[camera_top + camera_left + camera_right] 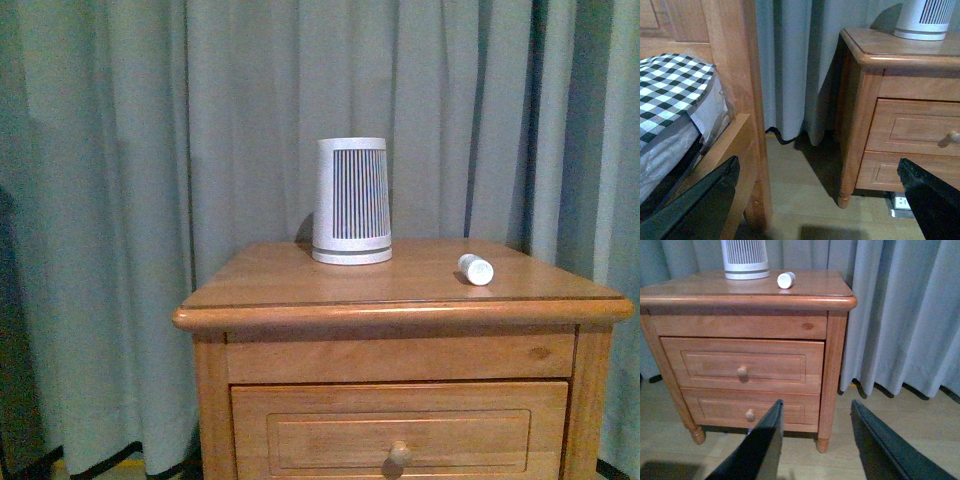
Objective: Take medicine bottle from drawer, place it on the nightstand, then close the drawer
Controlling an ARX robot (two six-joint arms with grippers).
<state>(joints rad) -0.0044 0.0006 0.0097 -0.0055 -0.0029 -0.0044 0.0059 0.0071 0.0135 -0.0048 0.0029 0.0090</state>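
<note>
The medicine bottle (476, 269) is a small white capped cylinder lying on its side on the nightstand (300, 290), right of the middle of its top. The right wrist view shows the medicine bottle (786, 279) there too. The drawer (705, 365), the upper one with a round knob, has its front about flush with the frame. My right gripper (816, 410) is open, low in front of the nightstand and holding nothing. My left gripper (818, 165) is open and empty, near the floor left of the nightstand (860, 100). Neither arm shows in the front view.
A white ribbed device (352, 200) stands at the back of the top. Grey curtains (150, 150) hang behind. A bed with a checked cover (670, 90) and a wooden post (735, 75) lies left of the nightstand. A white socket (901, 202) sits under it. The lower drawer (715, 410) is shut.
</note>
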